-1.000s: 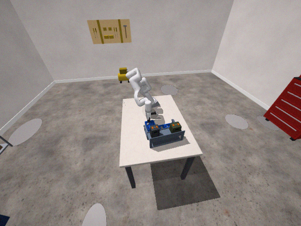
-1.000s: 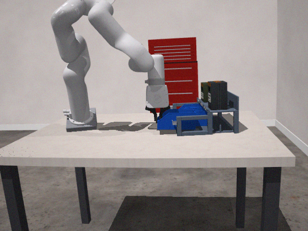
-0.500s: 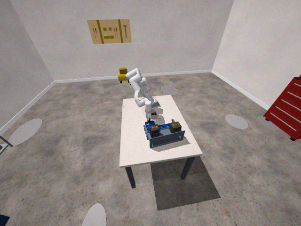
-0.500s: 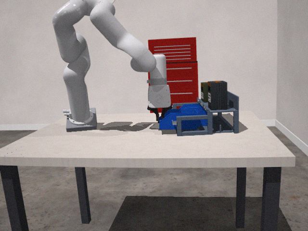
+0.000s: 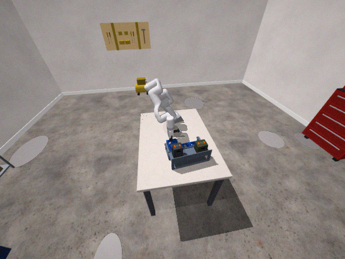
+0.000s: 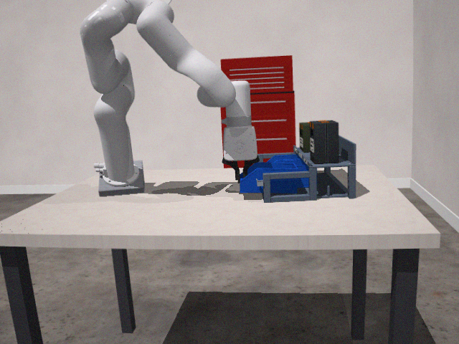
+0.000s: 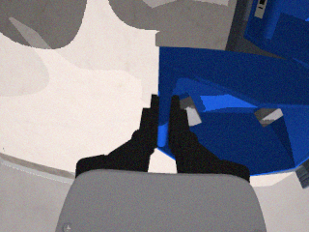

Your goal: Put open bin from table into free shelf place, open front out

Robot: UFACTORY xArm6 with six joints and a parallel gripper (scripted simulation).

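Observation:
My gripper (image 5: 170, 138) (image 6: 239, 176) (image 7: 163, 106) is shut on the left wall of the blue open bin (image 5: 168, 143) (image 6: 255, 181) (image 7: 219, 135). The bin sits at the front of the grey shelf (image 5: 192, 157) (image 6: 289, 174), at the row's left end in the top view. It looks tilted, with its far end up at the shelf and its open front low, toward the arm. Small grey parts (image 7: 192, 115) (image 7: 269, 116) lie inside it. Another blue bin (image 5: 189, 144) (image 7: 284, 7) stands in the row beside it.
Two dark green boxes (image 5: 177, 150) (image 5: 201, 145) (image 6: 322, 141) stand on the shelf's rear board. The shelf stands on the white table (image 5: 156, 156) (image 6: 222, 222). The arm's base (image 6: 120, 181) is at the table's other end. A red tool cabinet (image 5: 329, 125) (image 6: 274, 96) stands on the floor.

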